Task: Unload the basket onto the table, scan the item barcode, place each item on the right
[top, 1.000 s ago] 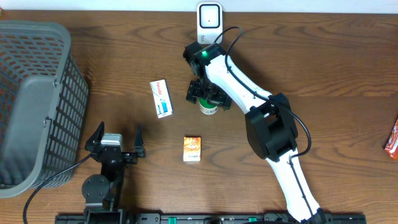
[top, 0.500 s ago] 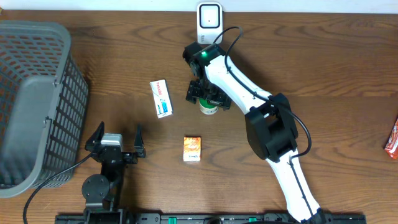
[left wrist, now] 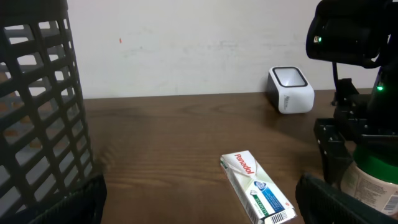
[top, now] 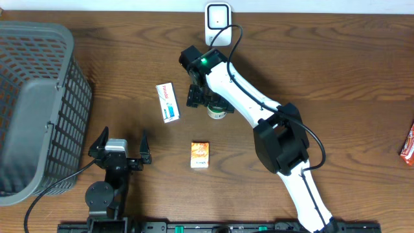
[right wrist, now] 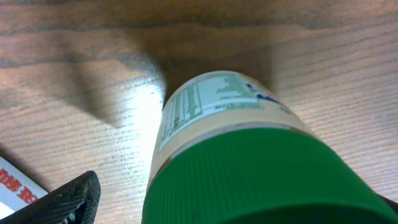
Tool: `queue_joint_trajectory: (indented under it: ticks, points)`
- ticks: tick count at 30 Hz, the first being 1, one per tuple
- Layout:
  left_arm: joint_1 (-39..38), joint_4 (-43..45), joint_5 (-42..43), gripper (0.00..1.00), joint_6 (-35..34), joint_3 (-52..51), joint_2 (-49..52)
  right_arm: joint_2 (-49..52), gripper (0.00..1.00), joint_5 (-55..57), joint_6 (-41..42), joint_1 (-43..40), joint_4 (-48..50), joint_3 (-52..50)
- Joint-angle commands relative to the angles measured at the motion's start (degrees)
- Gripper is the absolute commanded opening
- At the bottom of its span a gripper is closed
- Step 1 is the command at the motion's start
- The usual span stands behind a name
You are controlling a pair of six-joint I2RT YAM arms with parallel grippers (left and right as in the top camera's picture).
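A cream bottle with a green cap (top: 217,112) stands upright on the table near the white barcode scanner (top: 218,22). My right gripper (top: 208,100) hangs over it, open. In the right wrist view the green cap (right wrist: 261,174) fills the space between the wide-spread jaws, and the left finger (right wrist: 71,200) is apart from the bottle. My left gripper (top: 120,146) rests open and empty near the front edge. In the left wrist view the bottle (left wrist: 373,180) is at the right, under the right arm, and the scanner (left wrist: 291,90) is behind it.
A white Panadol box (top: 167,102) lies left of the bottle, with its barcode end towards my left gripper (left wrist: 199,214). An orange box (top: 200,155) lies nearer the front. A grey mesh basket (top: 32,103) fills the left side. A red packet (top: 407,145) is at the right edge.
My right gripper has shifted left and slightly back over the bottle, so less of the green cap shows. The left arm has not moved.
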Motion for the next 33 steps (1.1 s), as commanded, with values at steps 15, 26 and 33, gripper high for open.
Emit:
queue_joint_trajectory:
  ticks: [15,26,33]
  points:
    - [-0.1,0.2,-0.5,0.96,-0.3,0.0,-0.3,-1.7,0.93,1.6,-7.1,-0.3,3.5,-4.0]
    - [-0.1,0.2,-0.5,0.96,-0.3,0.0,-0.3,-1.7,0.89,-3.6,-14.8,-4.2,4.3,-4.0]
    - [-0.1,0.2,-0.5,0.96,-0.3,0.0,-0.3,-1.7,0.86,-8.7,-19.0,-6.1,4.2,-4.0]
